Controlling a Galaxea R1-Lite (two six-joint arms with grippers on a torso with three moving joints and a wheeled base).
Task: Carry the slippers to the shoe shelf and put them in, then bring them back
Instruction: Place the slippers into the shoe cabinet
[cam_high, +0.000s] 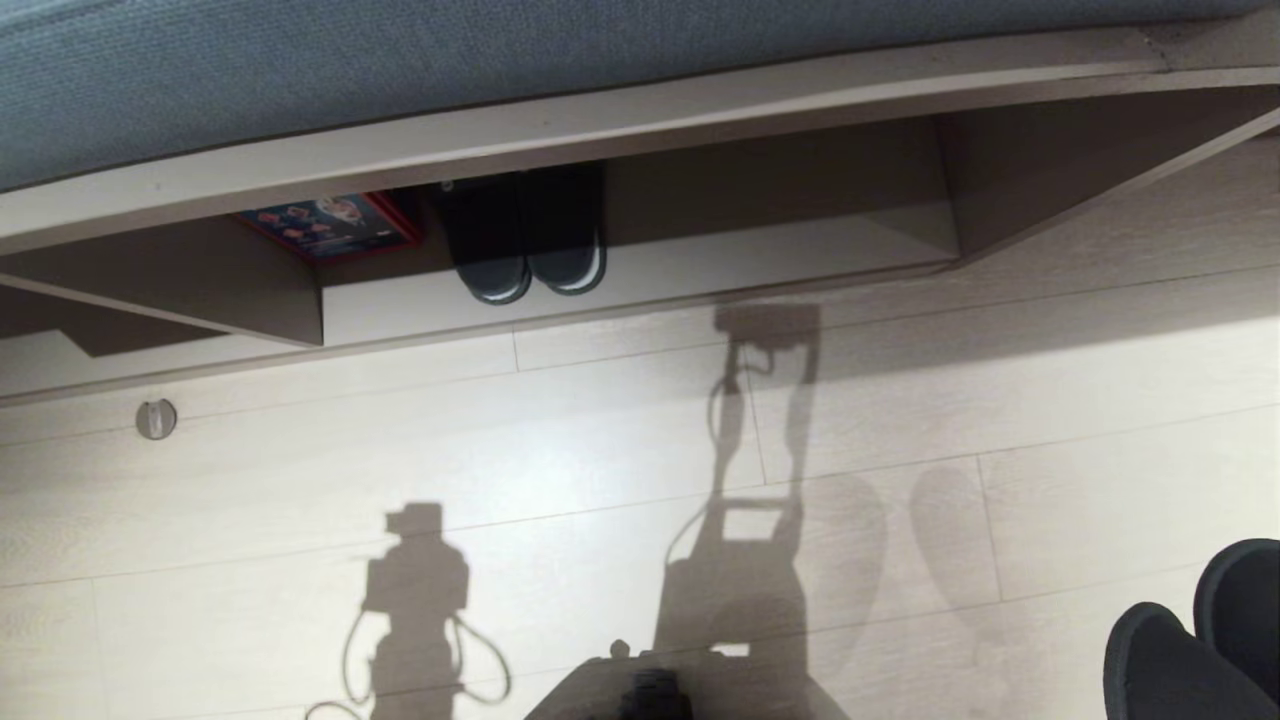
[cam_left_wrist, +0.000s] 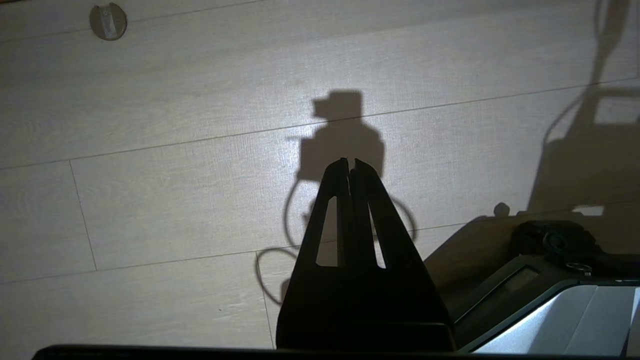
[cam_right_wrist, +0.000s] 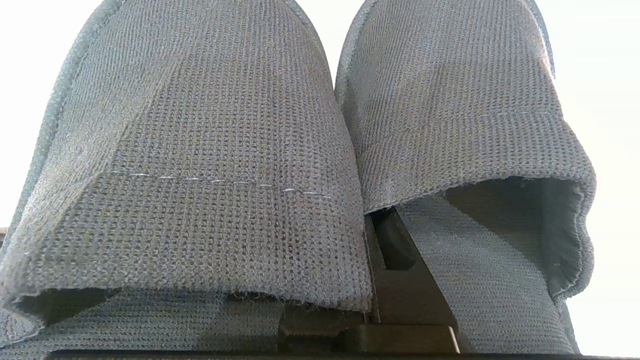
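The slippers (cam_right_wrist: 200, 165) are grey-blue knit and fill the right wrist view side by side, toes pointing away. My right gripper (cam_right_wrist: 372, 225) is shut on them where the two uppers meet. One dark finger (cam_right_wrist: 405, 285) shows between them and the other is hidden under the fabric. In the head view their rounded toes (cam_high: 1195, 640) show at the lower right, above the floor. The shoe shelf (cam_high: 720, 265), a low beige cubby with a divider panel (cam_high: 270, 290), runs across the far side. My left gripper (cam_left_wrist: 349, 162) hangs shut and empty over the floor.
Inside the shelf stand a darker pair with white sole edges (cam_high: 530, 250) and a red-and-blue box (cam_high: 330, 225). A grey-blue cushion (cam_high: 400, 70) lies on top of the shelf. A round fitting (cam_high: 156, 418) sits in the pale plank floor. My base (cam_high: 650, 695) shows at the near edge.
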